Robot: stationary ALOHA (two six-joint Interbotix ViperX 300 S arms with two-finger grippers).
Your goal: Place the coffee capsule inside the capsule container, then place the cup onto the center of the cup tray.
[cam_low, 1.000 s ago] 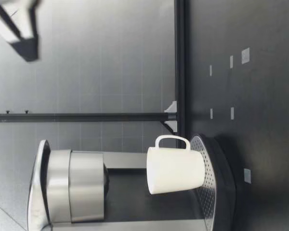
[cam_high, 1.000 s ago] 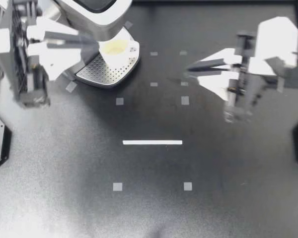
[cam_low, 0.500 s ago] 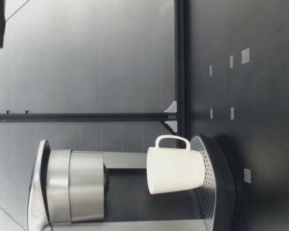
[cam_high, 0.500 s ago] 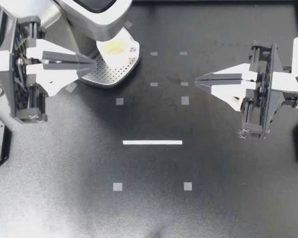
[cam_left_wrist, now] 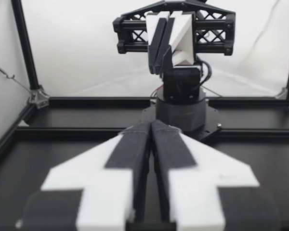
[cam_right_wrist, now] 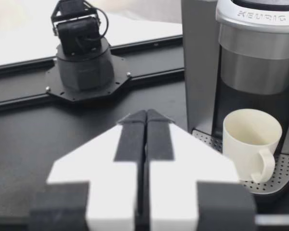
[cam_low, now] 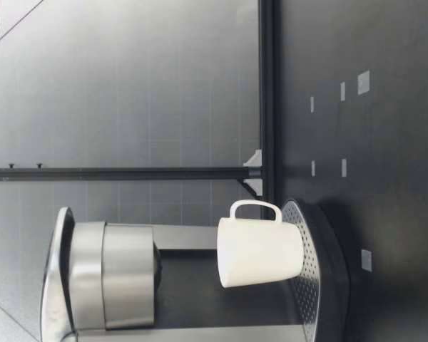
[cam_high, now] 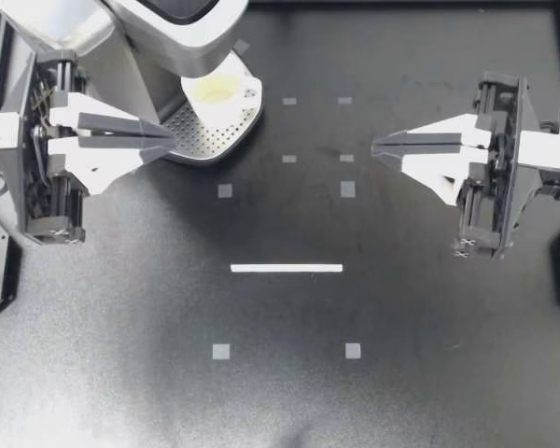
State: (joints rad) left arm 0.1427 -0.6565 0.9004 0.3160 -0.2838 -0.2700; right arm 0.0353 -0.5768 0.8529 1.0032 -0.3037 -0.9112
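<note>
Cup [cam_high: 217, 93] on cup tray [cam_high: 202, 138] — left tool [cam_high: 172, 138] near, closed.

My left gripper [cam_high: 168, 138] is pointing toward my right gripper [cam_high: 378, 145], and the two are facing each other well apart, each one closed tight and holding nothing.

One coffee machine [cam_high: 182, 28], one white cup [cam_high: 219, 93] and one perforated cup tray [cam_high: 201, 140]. Two robot grippers, the left gripper [cam_high: 171, 137] and the right gripper [cam_high: 374, 147], each with two fingers [cam_high: 121, 123]. On the tabletop [cam_high: 280, 401]: one long white strip [cam_high: 287, 268] and eight small grey tape squares [cam_high: 225, 190] in the open, plus a ninth just beside the machine.
</note>
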